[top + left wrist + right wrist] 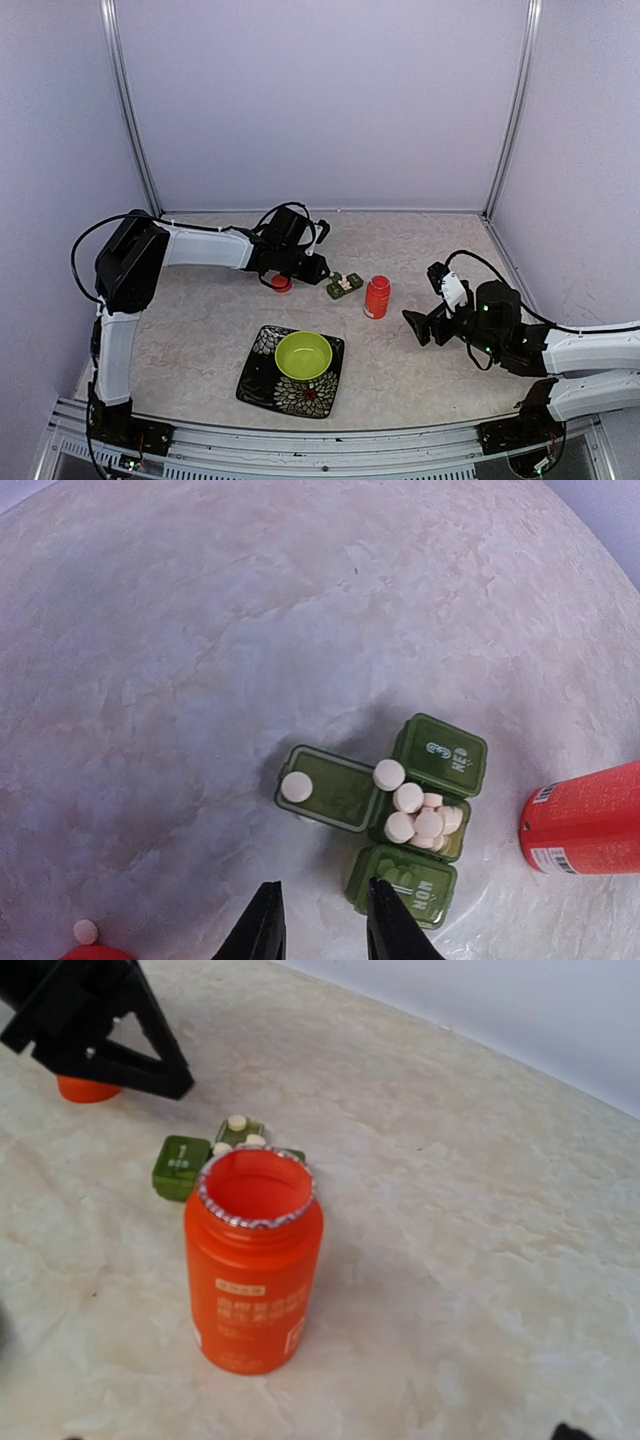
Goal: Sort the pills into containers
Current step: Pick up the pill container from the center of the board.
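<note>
The left end effector (322,888) hangs just above the counter (200,320), right beside the pillbox (400,810). Its fingers (265,925) stand a narrow way apart, with nothing between them.

The pillbox lies near the middle of the counter, between the cap (282,285) and the bottle (377,297), and touches neither. Its two end compartments are shut. The middle one is open and heaped with pale round pills (425,822), and its lid is folded out flat to the side. One pill (296,786) lies on that open lid and another (388,773) sits at the compartment's edge. A loose pill (86,932) lies on the counter just beside the cap, well apart from the pillbox.

The bottle stands upright, with its mouth open and no cap on it.

The right end effector (415,328) is spread wide and holds nothing. It hovers near the bottle on the side away from the pillbox, facing it without touching.

Nearer the arm bases, a bowl (303,355) sits on a patterned plate (262,385), well apart from both end effectors.
</note>
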Action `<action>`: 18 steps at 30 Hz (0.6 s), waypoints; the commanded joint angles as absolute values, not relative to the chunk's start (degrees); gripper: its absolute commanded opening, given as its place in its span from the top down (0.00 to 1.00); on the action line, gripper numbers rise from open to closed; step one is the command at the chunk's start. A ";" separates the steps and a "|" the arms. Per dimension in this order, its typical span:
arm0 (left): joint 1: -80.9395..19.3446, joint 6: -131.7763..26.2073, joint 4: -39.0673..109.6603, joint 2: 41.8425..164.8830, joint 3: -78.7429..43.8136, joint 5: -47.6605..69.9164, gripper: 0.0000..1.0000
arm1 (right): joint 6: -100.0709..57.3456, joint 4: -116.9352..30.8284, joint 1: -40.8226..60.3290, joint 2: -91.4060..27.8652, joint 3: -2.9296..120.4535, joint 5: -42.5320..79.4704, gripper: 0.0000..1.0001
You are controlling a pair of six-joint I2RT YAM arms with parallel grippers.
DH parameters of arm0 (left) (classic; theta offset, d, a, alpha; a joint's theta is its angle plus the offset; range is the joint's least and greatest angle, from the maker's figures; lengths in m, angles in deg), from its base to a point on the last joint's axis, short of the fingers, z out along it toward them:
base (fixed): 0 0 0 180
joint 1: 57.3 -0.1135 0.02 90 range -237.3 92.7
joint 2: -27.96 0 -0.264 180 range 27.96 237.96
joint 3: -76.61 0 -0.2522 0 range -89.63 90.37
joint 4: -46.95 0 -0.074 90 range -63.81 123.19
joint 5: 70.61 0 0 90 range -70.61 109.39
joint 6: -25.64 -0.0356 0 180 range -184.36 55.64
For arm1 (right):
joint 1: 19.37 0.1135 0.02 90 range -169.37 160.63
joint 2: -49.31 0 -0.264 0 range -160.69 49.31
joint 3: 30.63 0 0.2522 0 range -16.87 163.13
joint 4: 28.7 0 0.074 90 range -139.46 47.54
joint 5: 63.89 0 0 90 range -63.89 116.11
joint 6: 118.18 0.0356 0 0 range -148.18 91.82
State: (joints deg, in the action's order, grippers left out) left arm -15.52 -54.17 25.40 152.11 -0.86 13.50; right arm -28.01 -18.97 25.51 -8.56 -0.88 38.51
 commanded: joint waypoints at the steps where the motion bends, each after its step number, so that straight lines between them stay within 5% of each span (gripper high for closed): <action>1: -17.52 -49.59 31.46 149.10 -4.89 6.96 0.69 | -27.49 -17.76 25.27 -8.35 -0.99 38.15 0.00; 5: -18.32 -48.30 34.93 149.63 -7.58 3.18 0.61 | -27.48 -17.82 25.26 -8.73 -0.88 38.14 0.00; 9: -18.43 -49.42 38.76 149.26 -10.87 2.45 0.39 | -27.47 -17.77 25.27 -8.85 -0.81 38.02 0.00; 14: -18.80 -49.14 41.49 149.78 -12.35 0.11 0.23 | -27.56 -17.67 25.27 -9.71 -0.54 37.98 0.00; 16: -18.67 -49.50 43.31 149.53 -13.29 -0.40 0.02 | -27.56 -17.64 25.27 -9.99 -0.44 37.97 0.00; 18: -18.27 -50.87 44.03 149.61 -13.80 0.04 0.01 | -27.56 -17.68 25.27 -10.10 -0.44 37.87 0.00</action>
State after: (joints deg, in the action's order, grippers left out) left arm -18.60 -49.21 39.21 151.33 -12.49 1.67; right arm -28.01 -18.93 25.51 -9.65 -0.88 38.32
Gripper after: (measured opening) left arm 0.969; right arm 0.996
